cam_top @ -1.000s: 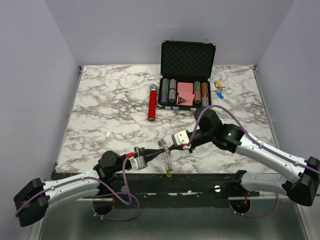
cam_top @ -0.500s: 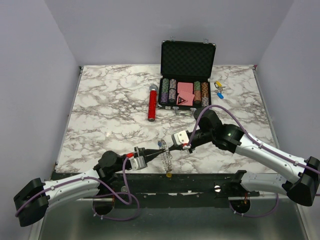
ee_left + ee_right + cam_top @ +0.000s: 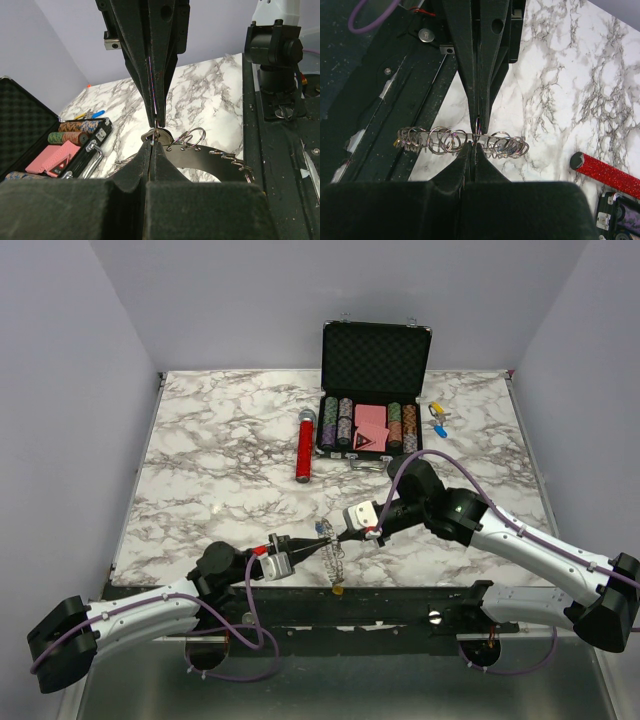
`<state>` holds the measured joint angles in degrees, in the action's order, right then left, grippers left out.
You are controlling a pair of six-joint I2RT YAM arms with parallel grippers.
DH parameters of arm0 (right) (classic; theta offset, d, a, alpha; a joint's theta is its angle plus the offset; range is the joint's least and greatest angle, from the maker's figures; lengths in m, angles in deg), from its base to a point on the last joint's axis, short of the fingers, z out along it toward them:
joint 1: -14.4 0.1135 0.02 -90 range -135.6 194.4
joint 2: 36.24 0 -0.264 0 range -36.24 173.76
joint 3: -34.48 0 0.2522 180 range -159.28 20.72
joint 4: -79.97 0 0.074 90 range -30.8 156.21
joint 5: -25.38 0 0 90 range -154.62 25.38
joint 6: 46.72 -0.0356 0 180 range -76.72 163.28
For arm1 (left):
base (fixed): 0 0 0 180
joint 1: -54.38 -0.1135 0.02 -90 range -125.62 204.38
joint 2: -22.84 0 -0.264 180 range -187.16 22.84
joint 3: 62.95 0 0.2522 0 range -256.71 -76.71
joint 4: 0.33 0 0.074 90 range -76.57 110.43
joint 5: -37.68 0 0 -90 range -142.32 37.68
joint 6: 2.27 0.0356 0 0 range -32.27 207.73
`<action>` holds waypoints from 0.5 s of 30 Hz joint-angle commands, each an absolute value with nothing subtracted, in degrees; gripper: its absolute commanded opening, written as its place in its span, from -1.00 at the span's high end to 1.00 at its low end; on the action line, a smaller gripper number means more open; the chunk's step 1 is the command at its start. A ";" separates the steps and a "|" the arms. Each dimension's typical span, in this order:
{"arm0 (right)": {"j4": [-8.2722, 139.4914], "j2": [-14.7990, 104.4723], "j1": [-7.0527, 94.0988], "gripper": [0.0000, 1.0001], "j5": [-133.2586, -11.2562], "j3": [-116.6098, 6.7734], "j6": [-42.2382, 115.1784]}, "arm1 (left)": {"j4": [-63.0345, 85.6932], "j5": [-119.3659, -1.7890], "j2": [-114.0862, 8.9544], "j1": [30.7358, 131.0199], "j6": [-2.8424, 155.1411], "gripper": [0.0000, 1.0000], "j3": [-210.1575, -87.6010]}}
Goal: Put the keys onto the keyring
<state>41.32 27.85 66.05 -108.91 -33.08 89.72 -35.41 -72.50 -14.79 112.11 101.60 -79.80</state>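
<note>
I see the keyring (image 3: 451,140) gleaming as bare metal, the table (image 3: 220,470) smooth and marble-patterned, the red cylinder (image 3: 304,450) glittery.

Pinched between both my jaws, the keyring (image 3: 442,141), a thin loop strung with small silver rings, hangs at the counter's near edge.

The white, grey-veined marble worktop (image 3: 200,470) carries three things, all toward its far edge. An open black case (image 3: 375,360) of poker chips sits about midway along that edge, lid upright. A red cylinder (image 3: 303,455) lies just beside it on the left. Small yellow and blue tags (image 3: 437,418) lie apart from the case, toward the far right corner.
</note>
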 commanded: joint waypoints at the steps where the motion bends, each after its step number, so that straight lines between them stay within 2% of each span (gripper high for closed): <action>1: 43.62 28.53 67.04 0.99 -111.37 -32.11 88.64 | -40.36 -73.94 -14.25 111.95 101.62 1.00 -77.94; 15: 44.06 28.36 67.13 0.99 -111.46 -31.67 88.11 | -40.79 -74.38 -15.04 111.95 101.62 1.00 -78.47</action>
